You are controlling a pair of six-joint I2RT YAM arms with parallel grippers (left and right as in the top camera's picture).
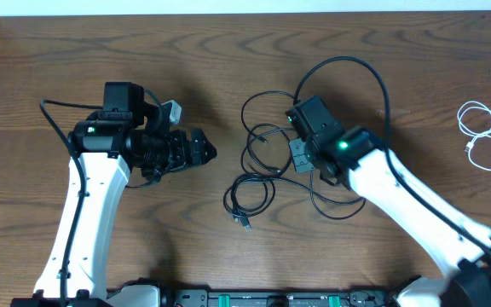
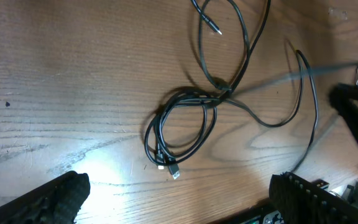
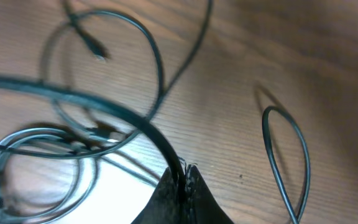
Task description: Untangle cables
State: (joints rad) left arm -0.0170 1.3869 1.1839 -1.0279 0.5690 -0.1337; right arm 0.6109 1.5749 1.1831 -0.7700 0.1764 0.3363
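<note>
My right gripper (image 3: 184, 178) is clenched on a strand of the black cables (image 1: 258, 162) knotted at table centre, my left gripper (image 1: 199, 147) spread empty at their nine o'clock, so I judge the pull-apart next needs the coil pinned.

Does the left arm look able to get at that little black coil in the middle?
Probably yes: the open left end effector faces the coiled black cable, with only bare table between. The right end effector pinches a strand elsewhere.
</note>
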